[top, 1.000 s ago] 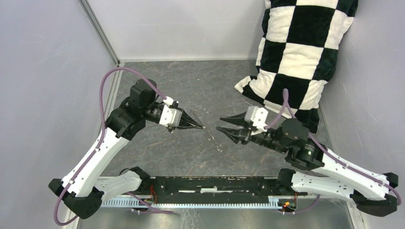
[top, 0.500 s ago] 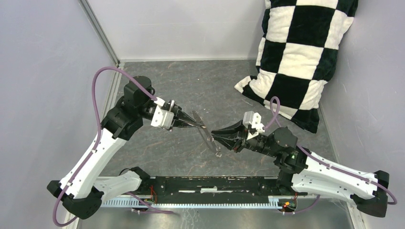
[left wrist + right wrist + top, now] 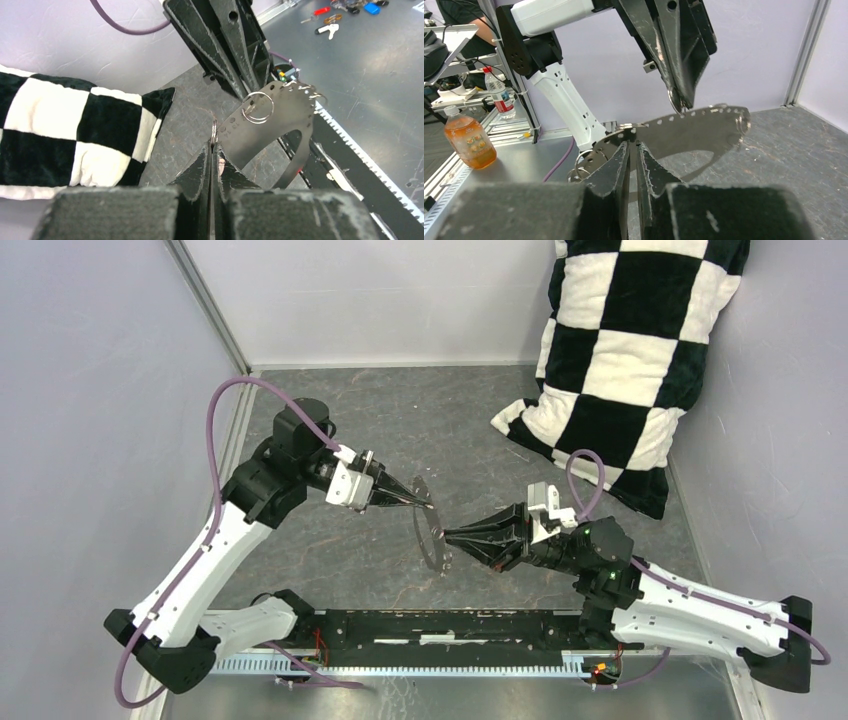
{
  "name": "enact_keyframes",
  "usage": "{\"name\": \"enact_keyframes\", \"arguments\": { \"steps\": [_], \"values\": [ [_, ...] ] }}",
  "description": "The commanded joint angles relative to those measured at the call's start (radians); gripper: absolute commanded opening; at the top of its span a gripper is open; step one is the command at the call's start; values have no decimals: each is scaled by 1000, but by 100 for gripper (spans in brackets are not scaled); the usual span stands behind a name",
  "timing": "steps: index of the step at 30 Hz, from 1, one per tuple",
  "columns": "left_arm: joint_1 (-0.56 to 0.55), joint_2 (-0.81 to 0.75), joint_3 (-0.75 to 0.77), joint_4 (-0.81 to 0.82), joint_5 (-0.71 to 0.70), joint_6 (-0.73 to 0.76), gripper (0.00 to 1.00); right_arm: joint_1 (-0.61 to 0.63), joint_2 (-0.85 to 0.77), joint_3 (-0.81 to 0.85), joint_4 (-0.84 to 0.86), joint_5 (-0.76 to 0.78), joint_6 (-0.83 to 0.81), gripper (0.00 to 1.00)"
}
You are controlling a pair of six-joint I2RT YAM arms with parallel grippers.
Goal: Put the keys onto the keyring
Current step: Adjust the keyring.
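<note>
Top external: keyring [image 3: 424, 538], a flat grey perforated crescent seen edge-on, hangs above the bench [image 3: 420, 420] between both arms, with the left jaws pinched fully together on its upper rim and the right jaws nearly closed, slim gap showing, at its perforated upper edge.

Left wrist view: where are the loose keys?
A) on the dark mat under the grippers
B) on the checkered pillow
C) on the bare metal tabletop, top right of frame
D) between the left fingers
C: the keys lie scattered on the shiny metal tabletop at top right.
</note>
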Motion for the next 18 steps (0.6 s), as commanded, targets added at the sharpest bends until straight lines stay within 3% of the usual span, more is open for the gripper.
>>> {"name": "enact_keyframes", "arguments": {
  "steps": [1, 11, 18],
  "values": [
    [-3, 10, 3, -94, -43, 232, 2, 13, 23, 18, 5, -20, -34, 14],
    [-3, 38, 67, -147, -12, 274, 2, 14, 101, 46, -8, -43, -72, 13],
    [-6, 50, 91, -158, 52, 204, 2, 14, 93, 43, -2, -24, -72, 13]
  ]
}}
